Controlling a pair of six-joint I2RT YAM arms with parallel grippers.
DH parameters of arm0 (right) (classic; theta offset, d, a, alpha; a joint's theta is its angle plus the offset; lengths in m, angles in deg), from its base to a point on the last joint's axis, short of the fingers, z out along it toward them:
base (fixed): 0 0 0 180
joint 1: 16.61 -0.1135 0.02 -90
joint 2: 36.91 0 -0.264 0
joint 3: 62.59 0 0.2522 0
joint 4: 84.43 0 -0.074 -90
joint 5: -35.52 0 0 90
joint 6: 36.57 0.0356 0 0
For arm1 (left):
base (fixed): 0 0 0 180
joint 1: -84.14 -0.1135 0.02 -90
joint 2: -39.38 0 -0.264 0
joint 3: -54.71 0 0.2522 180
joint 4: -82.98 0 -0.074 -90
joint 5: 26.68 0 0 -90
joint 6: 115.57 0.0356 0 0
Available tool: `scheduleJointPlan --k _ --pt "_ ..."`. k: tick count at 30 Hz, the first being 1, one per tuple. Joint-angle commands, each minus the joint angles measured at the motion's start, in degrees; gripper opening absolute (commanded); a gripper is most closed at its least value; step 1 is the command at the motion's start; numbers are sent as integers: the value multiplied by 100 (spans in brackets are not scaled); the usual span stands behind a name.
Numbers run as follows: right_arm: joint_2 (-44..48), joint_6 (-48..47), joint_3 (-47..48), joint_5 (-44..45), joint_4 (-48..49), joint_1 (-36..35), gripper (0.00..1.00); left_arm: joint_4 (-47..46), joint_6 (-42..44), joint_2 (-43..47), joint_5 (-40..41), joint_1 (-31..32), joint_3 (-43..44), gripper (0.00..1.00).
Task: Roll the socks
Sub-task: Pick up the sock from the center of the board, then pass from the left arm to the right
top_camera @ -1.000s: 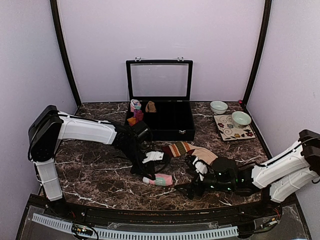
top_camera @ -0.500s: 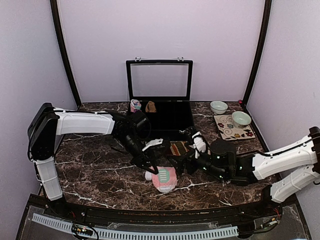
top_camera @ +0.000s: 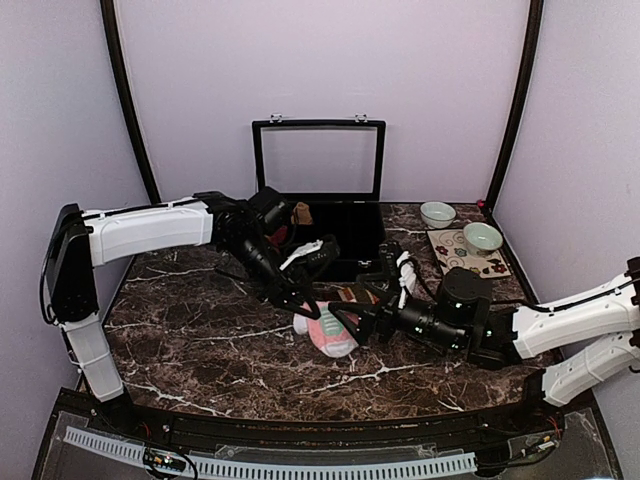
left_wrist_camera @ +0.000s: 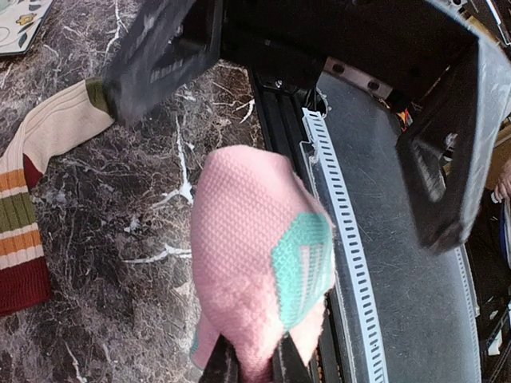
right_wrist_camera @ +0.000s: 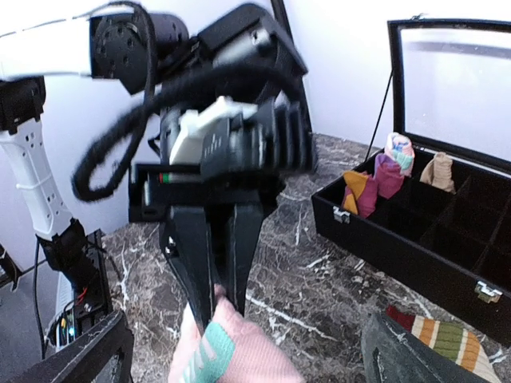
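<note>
Left pincer: my left pincer (left_wrist_camera: 249, 363) is clamped together on one end of the pink sock (left_wrist_camera: 259, 263), with a fold of cloth pinched between the tips.
Right pincer: my right pincer (top_camera: 362, 305) has its fingers wide apart and holds nothing. It is aimed straight at the left one.
Pink sock, place: it hangs from the left pinch in the middle of the table (top_camera: 180, 340), in front of the box (top_camera: 335, 245). I cannot tell whether its lower end touches the marble.
Key relation: the pink sock sits just beyond my right fingertips, between them as the right wrist view shows it.
Long axis: it runs down from the pinch toward the near edge. The sock looks bunched, not stretched out.
Nearer arm: the left has it, and the right is just beside it and, I judge, placed to take the free end.
Striped sock: the striped sock (left_wrist_camera: 24, 231) lies flat on the table just behind the pink one, beside the right pincer and untouched. It runs roughly along the box front.
Count, socks on the table: two, one pink and one striped.
Count, bundles in the box: four small rolled bundles (right_wrist_camera: 387, 171), three down the left side and one beside the rearmost.
Count, bowls: two bowls (top_camera: 437, 213) at the far right. One stands on a patterned plate (top_camera: 455, 262).
</note>
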Motion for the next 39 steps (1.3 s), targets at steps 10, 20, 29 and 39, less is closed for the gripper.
scheduleJointPlan --k 10,20,29,39 --pt "-294 -838 362 -1238 479 14 80 1568 535 483 -2054 -112 836 0" --pt "-365 -1436 946 -2093 335 66 77 4025 2263 -48 -3561 -105 1877 0" --pt "-755 -1730 2007 -3121 -438 167 35 4028 2091 110 -4091 -110 1842 0" --pt "-857 -1482 2207 -3579 -748 267 0 3645 1506 378 -4247 -178 1921 11"
